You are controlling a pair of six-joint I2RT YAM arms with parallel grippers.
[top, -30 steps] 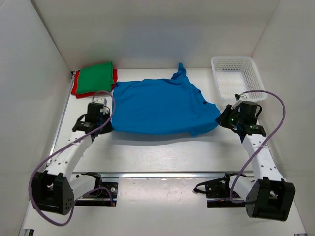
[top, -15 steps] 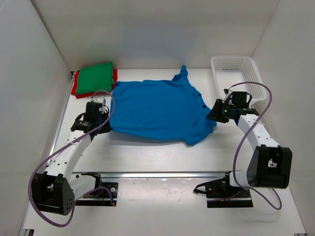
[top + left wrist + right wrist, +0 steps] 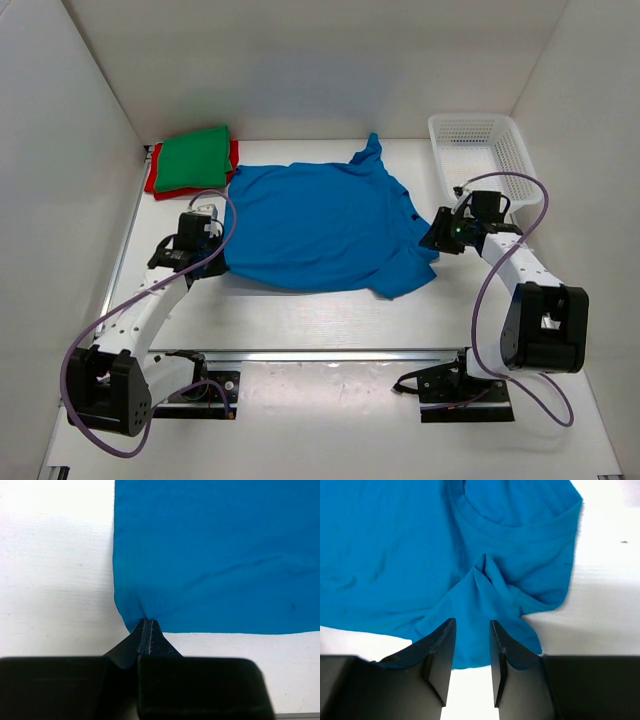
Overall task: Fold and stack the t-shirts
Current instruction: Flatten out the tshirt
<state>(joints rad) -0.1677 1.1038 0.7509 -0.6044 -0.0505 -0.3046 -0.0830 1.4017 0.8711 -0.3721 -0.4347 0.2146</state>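
The bright blue t-shirt (image 3: 320, 225) lies spread across the middle of the table, its collar toward the right. My left gripper (image 3: 215, 240) is shut on its left edge, and the left wrist view shows the jaws (image 3: 146, 622) pinching a corner of the blue cloth (image 3: 215, 555). My right gripper (image 3: 432, 235) stands open at the shirt's right side. In the right wrist view its fingers (image 3: 472, 622) straddle a rumpled fold of the shirt (image 3: 395, 555) without gripping it. A folded green t-shirt (image 3: 195, 157) lies on a folded red t-shirt (image 3: 152, 180) at the far left.
A white mesh basket (image 3: 520, 150) stands at the far right, just behind the right arm. White walls close in the table on the left, back and right. Cables loop off both arms.
My right gripper has opened and let go of the shirt's right side after moving inward to the left. That side has dropped and shifted left. The left gripper stays shut on the cloth.
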